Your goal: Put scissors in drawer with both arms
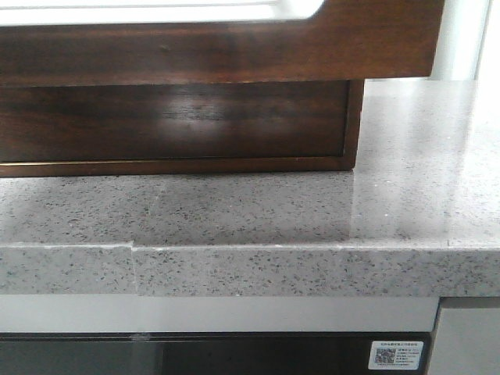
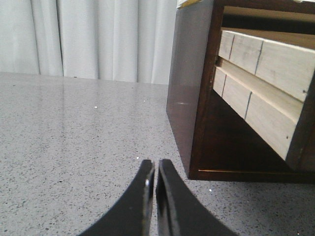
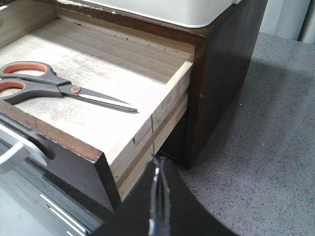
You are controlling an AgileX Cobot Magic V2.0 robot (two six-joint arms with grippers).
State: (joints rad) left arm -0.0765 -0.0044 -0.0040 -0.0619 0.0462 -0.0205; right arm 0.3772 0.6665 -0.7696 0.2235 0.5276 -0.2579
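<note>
The scissors (image 3: pixel 59 88), black with orange-lined grips, lie flat on the pale wooden floor of the pulled-out drawer (image 3: pixel 147 64), blades pointing to its side wall. The drawer's dark brown glossy front (image 1: pixel 234 51) fills the top of the front view, with a white round-cornered area above it. The scissors are hidden there. My right gripper (image 3: pixel 158 160) is shut and empty, just outside the drawer's side wall near its front corner. My left gripper (image 2: pixel 155 164) is shut and empty, low over the speckled counter (image 2: pixel 74 137), beside the cabinet's other side; the drawer's pale side (image 2: pixel 266 59) shows there.
The dark wooden cabinet (image 1: pixel 180 125) stands on the grey speckled counter (image 1: pixel 406 195), whose front edge (image 1: pixel 273 269) runs below. A white tray-like object (image 3: pixel 162 10) sits on the cabinet top. White curtains (image 2: pixel 88 39) hang behind the counter.
</note>
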